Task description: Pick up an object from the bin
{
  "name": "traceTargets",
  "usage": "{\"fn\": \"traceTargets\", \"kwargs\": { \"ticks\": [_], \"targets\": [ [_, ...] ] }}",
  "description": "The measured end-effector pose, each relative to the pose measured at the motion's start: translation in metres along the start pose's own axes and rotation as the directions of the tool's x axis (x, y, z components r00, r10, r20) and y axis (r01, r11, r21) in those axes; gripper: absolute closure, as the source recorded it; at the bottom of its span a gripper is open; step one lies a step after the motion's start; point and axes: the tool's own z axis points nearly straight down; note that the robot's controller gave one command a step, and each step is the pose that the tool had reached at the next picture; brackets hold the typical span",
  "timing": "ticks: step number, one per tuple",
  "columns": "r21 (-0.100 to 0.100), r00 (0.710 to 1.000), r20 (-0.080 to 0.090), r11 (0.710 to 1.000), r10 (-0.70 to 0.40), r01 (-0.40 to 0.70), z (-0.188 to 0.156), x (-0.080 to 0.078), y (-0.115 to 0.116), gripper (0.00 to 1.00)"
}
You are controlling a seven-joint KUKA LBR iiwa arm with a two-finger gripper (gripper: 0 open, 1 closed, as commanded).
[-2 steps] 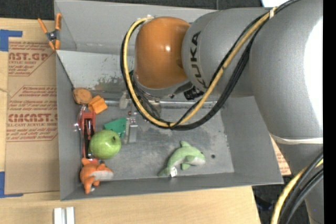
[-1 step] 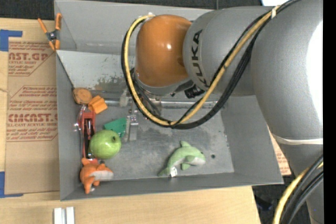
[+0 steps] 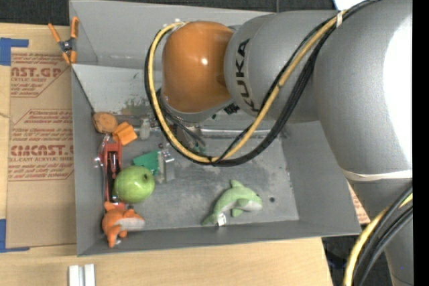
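Crowding the left wall of the bin (image 3: 114,30) are a tan lump (image 3: 104,121), an orange block (image 3: 125,133), a red-handled tool (image 3: 109,167), a green apple (image 3: 134,185) and an orange toy animal (image 3: 117,223). A teal-green flat piece (image 3: 146,161) lies just above the apple in the picture, touching it or nearly so. The gripper (image 3: 165,165) sits low at that piece's right edge, so the piece looks like the nearest candidate. The likely trouble is the crowding. A grip there could catch the apple's round side and roll it away, or the thin teal piece could slip out and be pushed under its neighbours. The green toy dolphin (image 3: 234,201) lies well apart on open floor and looks the safer pick.

Much is hidden. The tool's lower end runs under the apple, and the teal piece's true shape is hard to make out. The orange wrist cover (image 3: 194,63) and the grey arm (image 3: 335,77) hide the gripper's upper part and the bin's back right — whether the gripper is apart or together cannot be told.
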Motion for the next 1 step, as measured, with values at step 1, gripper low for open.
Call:
{"fn": "traceTargets", "kwargs": {
  "ticks": [1],
  "targets": [
    [-0.002,0.988,-0.001,0.988,-0.153,0.153,0.0162,0.0269,0.0223,0.0]
  ]
}}
